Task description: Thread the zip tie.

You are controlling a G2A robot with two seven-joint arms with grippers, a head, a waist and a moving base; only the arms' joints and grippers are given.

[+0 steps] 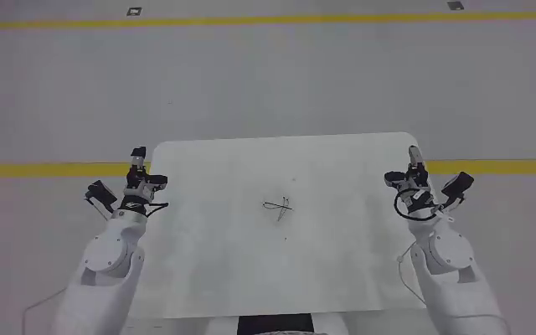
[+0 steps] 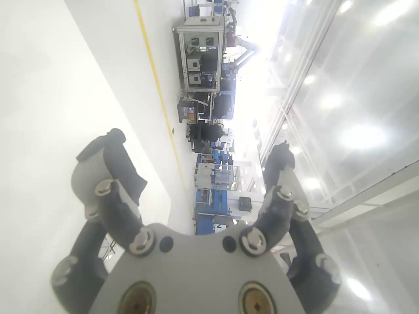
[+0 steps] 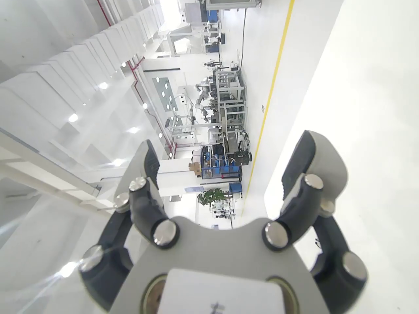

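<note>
The zip tie (image 1: pixel 278 206) lies flat near the middle of the white table (image 1: pixel 335 268), as thin dark strands that cross each other; I cannot tell whether it is one tie or two. My left gripper (image 1: pixel 137 156) is at the table's left edge, raised and pointing away from me, well apart from the tie. In its wrist view the left gripper (image 2: pixel 196 153) is open with nothing between its fingers (image 2: pixel 113 158). My right gripper (image 1: pixel 414 156) mirrors it at the table's right edge. The right gripper (image 3: pixel 226 155) is also open and holds nothing.
The table's rounded far corners show beside each gripper. Grey floor with yellow lines (image 1: pixel 268 20) surrounds the table. Machine racks (image 2: pixel 199 57) stand far off in the room behind.
</note>
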